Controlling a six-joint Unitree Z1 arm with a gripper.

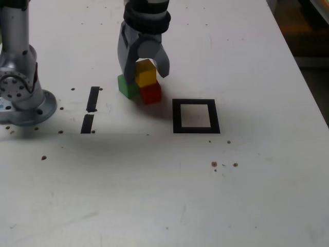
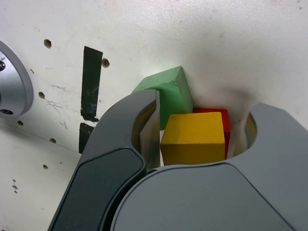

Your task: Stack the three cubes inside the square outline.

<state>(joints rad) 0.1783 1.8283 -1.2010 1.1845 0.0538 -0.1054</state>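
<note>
The gripper (image 1: pixel 146 69) is placed around the yellow cube (image 1: pixel 145 72), one finger touching, grip not yet confirmed. It is judged light, rigid, best held by flat sides.

green cube (image 1: pixel 126 86) and red cube (image 1: pixel 150 93) crowd my gripper (image 1: pixel 144 69); square outline (image 1: pixel 196 116) unobstructed, bare table (image 1: pixel 169 195) around it.

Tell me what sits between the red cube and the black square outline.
Nothing: in the exterior view only bare table separates the red cube from the square outline.
</note>
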